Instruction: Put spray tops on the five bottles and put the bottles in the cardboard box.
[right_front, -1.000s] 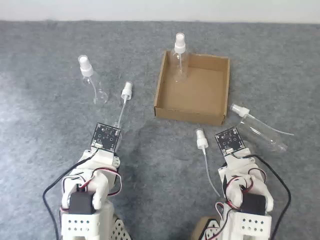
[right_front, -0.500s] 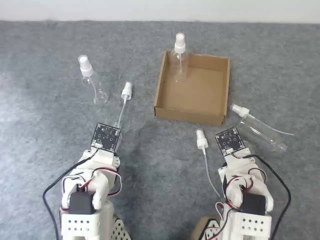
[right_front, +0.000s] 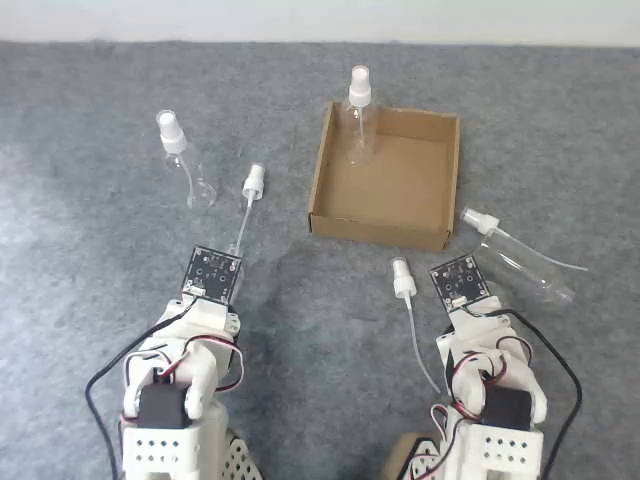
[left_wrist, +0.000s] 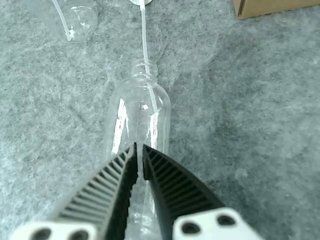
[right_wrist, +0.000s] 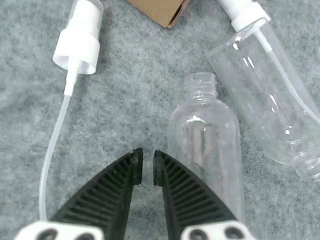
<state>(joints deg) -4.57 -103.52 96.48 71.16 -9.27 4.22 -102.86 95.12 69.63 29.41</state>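
My left gripper (left_wrist: 139, 151) is shut with nothing in it, hovering over an uncapped clear bottle (left_wrist: 137, 117) that lies on the carpet. A loose spray top (right_front: 253, 182) lies ahead of it, and its thin tube (left_wrist: 144, 40) runs to the bottle's neck and seems to continue inside. My right gripper (right_wrist: 144, 162) is shut and holds nothing; it is beside a second uncapped bottle (right_wrist: 207, 137). Another loose spray top (right_wrist: 77, 42) lies to its other side. An uncapped bottle (right_front: 518, 257) lies at the right, a capped one (right_front: 185, 160) lies at the left, and another capped one (right_front: 358, 118) stands in the cardboard box (right_front: 432, 185).
Grey carpet covers the table. The box's near wall (right_front: 375, 228) stands between the two arms and the box floor. The long tube (right_front: 420, 340) of the right spray top lies along the right arm (right_front: 485, 370). The left arm (right_front: 180, 370) is near the front edge.
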